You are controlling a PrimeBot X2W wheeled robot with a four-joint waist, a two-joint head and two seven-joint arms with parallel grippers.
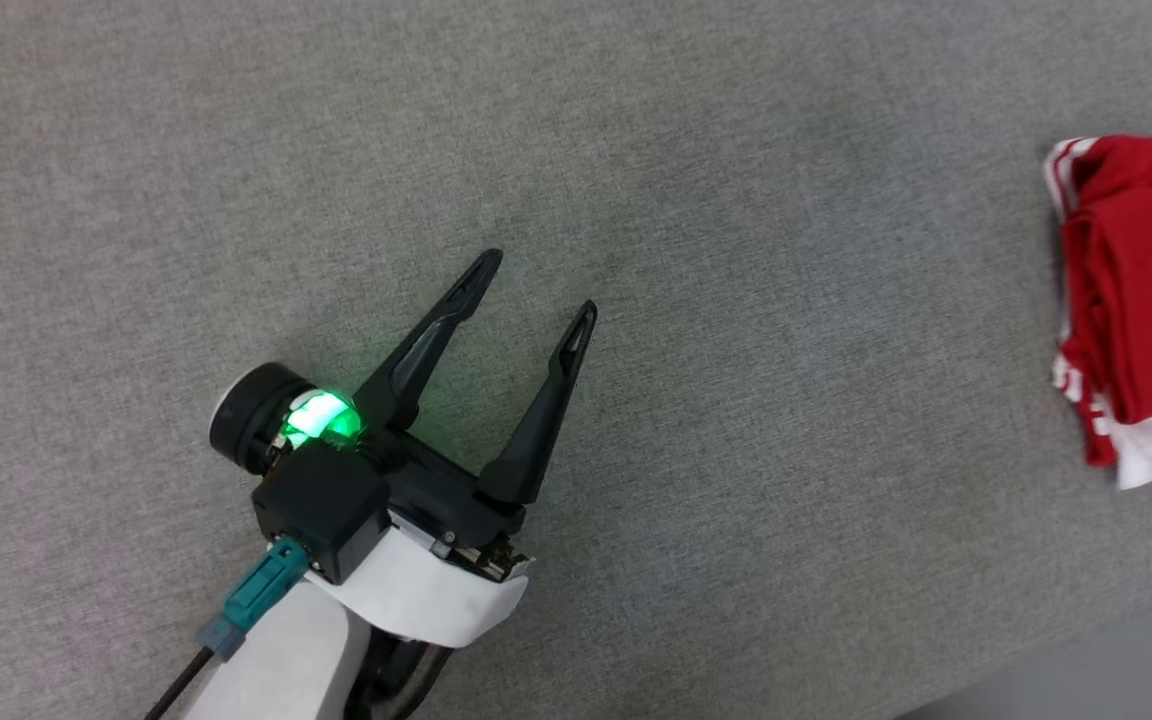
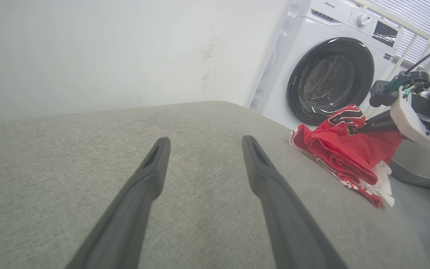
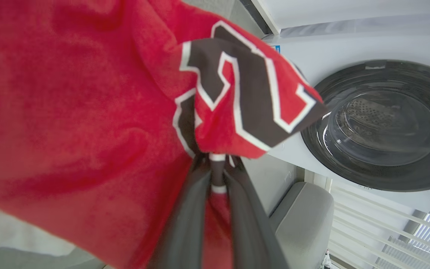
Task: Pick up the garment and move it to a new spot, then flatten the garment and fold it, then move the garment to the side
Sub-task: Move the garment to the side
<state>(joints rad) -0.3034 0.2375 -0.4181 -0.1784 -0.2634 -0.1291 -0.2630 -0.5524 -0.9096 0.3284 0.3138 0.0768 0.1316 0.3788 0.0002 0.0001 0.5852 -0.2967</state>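
your left gripper (image 1: 539,284) is hanging over the grey upholstered surface (image 1: 736,450) with its two dark fingers spread wide and nothing between them. the garment (image 1: 1146,300), a red jersey with white sleeve cloth and red-and-white striped trim, is lying bunched well off to that gripper's right, at the surface's edge.

looking along the left gripper (image 2: 205,139), you are seeing the garment (image 2: 342,157) ahead and to the right of its tips. the right gripper (image 2: 357,130) is reaching into the garment's raised top fold from the far side, and the lower folds are resting on the grey surface.

your right gripper (image 3: 218,160) is clamping the garment (image 3: 69,112). its fingers are sitting almost together on a fold of red cloth with black, white-outlined lettering right at the tips, and the rest of the cloth is spreading to the left of the fingers. a white hisense washing machine (image 3: 379,123) is standing beyond the tips, to their right, with its round dark door facing you.
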